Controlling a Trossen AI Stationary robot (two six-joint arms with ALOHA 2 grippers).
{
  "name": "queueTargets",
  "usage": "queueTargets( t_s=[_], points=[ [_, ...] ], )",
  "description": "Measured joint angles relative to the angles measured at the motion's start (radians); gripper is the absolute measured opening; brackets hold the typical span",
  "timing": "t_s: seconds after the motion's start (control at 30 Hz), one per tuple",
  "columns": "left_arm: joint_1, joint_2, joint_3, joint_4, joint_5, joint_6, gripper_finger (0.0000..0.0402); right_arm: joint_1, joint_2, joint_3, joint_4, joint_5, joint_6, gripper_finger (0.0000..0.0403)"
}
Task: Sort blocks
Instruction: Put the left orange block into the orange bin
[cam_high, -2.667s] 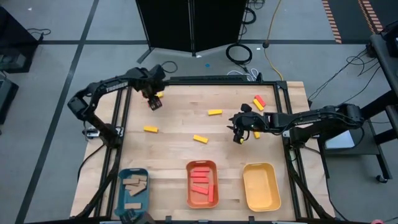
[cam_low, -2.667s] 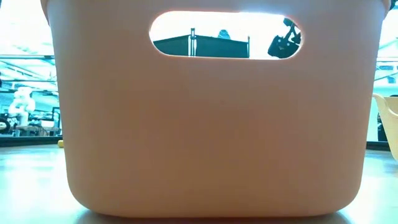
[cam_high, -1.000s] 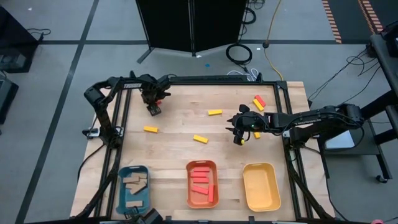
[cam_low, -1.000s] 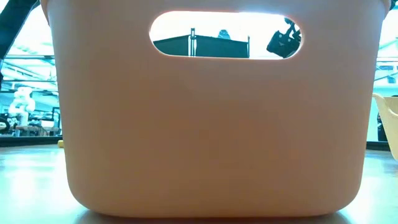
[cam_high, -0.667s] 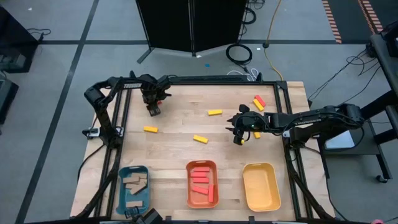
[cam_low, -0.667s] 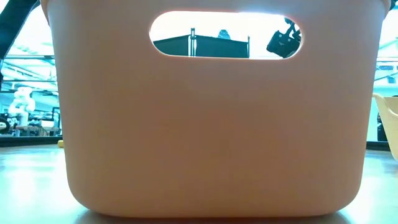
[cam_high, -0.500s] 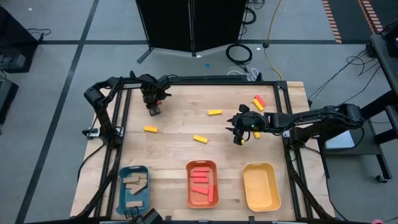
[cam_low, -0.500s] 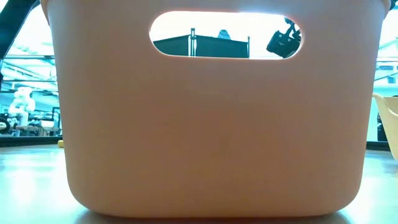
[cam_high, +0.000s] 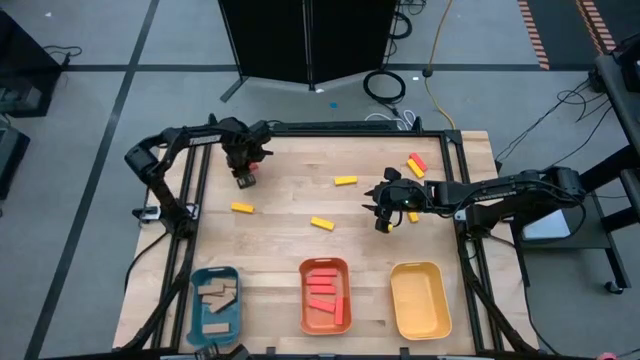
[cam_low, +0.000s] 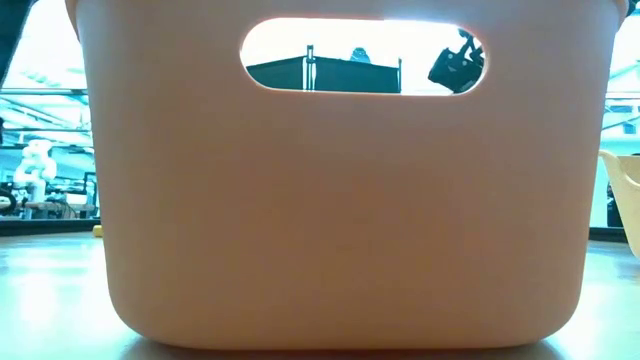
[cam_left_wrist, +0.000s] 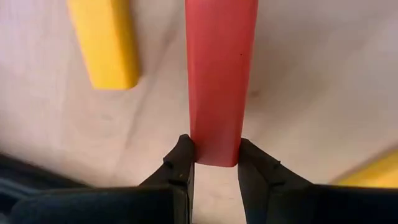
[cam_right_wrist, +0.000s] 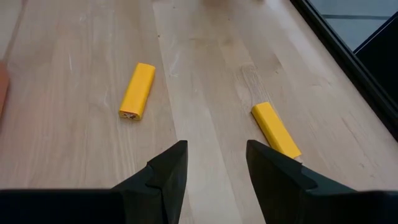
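Gripping a red block (cam_left_wrist: 218, 81) near the table's (cam_high: 290, 235) far left corner, your left claw (cam_left_wrist: 214, 167) was clenched on it; your right claw (cam_right_wrist: 212, 163) hovered released, mid-right, between two yellow blocks (cam_right_wrist: 137, 91).

Even overhead light falls on the pale wooden table (cam_high: 290, 250), shadows short and soft. At table height, an orange tray (cam_low: 340, 200) looms blurred against blown-out backlight. The close red block (cam_left_wrist: 221, 81) appears slightly soft.
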Motion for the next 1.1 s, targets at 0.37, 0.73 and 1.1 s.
queueTargets(
  t_s=[0.37,0.73,1.1],
  points=[
    [-0.271,-0.13,0.0,0.033,0.337,-0.103,0.0068,0.0,0.0,0.0,0.005,0.0,0.01,0.016],
    [-0.741,-0.129,0.0,0.345,0.411,-0.188,0.0066,0.0,0.0,0.0,0.011,0.0,0.012,0.016],
    [-0.977,-0.129,0.01,0.686,0.439,-0.24,0.0068,0.0,0.0,0.0,0.01,0.0,0.063,0.016]
  ],
)
